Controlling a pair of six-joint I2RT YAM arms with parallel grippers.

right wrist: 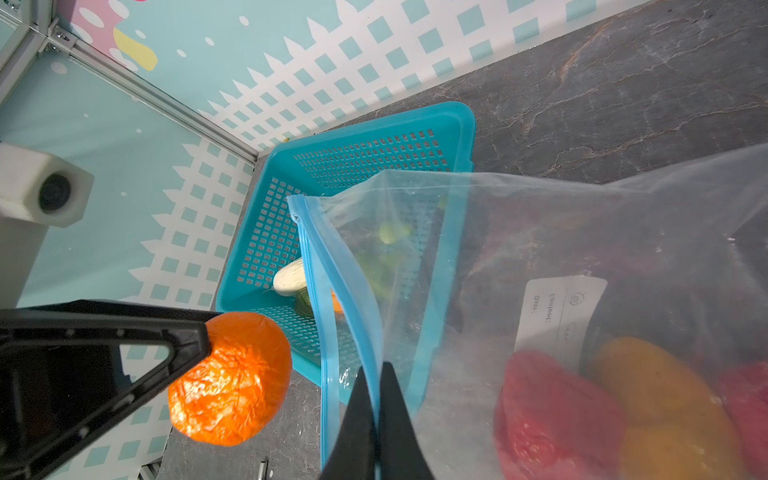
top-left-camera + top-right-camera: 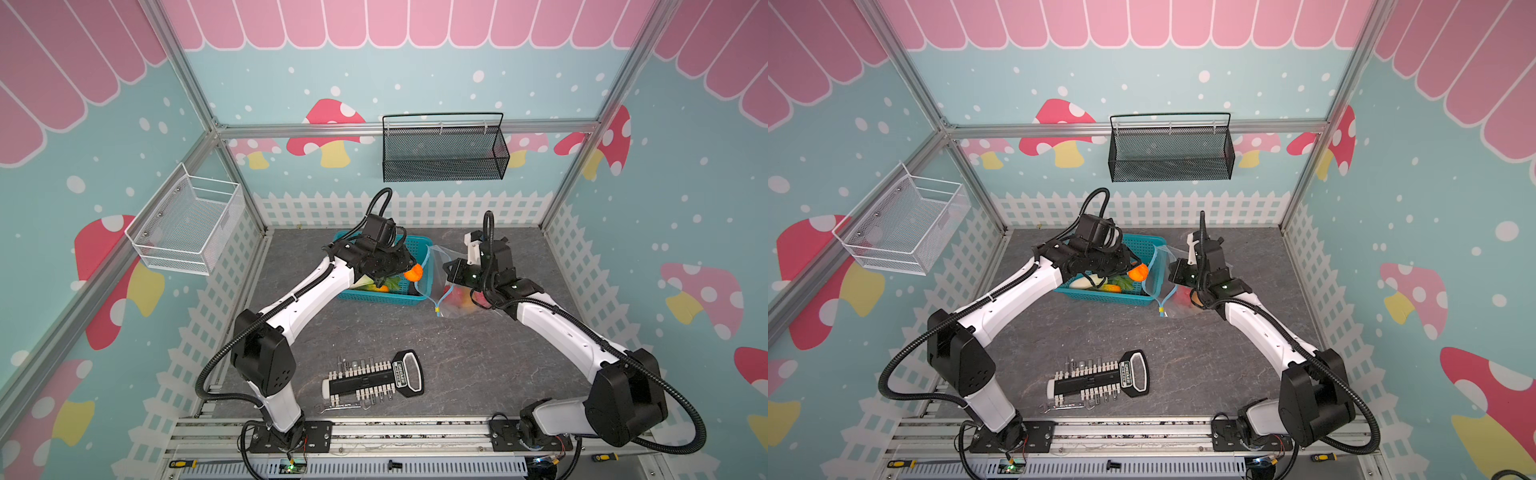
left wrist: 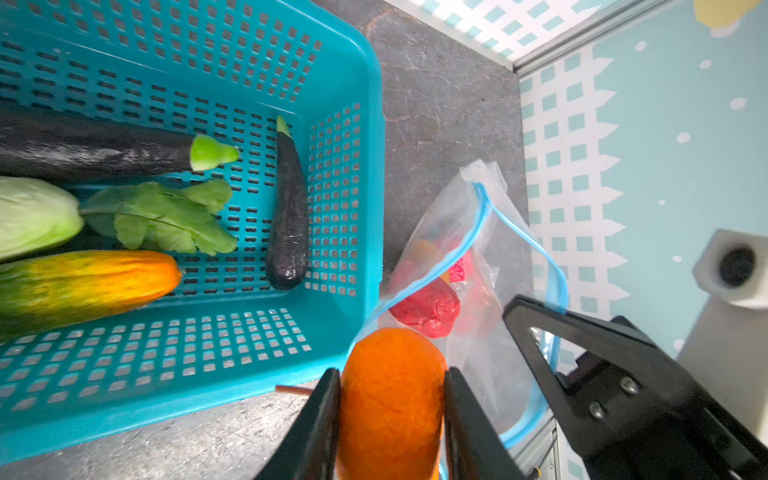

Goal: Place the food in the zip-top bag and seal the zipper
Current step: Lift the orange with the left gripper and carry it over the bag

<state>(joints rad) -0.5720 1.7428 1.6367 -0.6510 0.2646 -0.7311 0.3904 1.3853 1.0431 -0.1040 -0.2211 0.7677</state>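
Note:
My left gripper (image 3: 392, 376) is shut on an orange toy fruit (image 3: 390, 399), held above the teal basket's right edge, close to the bag's mouth; the fruit (image 2: 413, 272) (image 2: 1138, 272) shows in both top views and beside my right gripper (image 1: 230, 380). My right gripper (image 1: 376, 368) is shut on the blue zipper (image 1: 332, 299) edge of the clear zip-top bag (image 1: 540, 232), holding its mouth (image 3: 486, 249) open. Red (image 1: 552, 415) and yellow (image 1: 660, 399) food lies inside the bag. The bag (image 2: 451, 291) stands right of the basket.
The teal basket (image 3: 365, 83) (image 2: 419, 243) holds two dark eggplants (image 3: 289, 216), a leafy green (image 3: 162, 216), a cabbage (image 3: 33, 212) and a yellow-green piece (image 3: 83, 282). A bit-holder tool (image 2: 374, 376) lies at the table's front. Wire baskets (image 2: 444, 149) hang on the walls.

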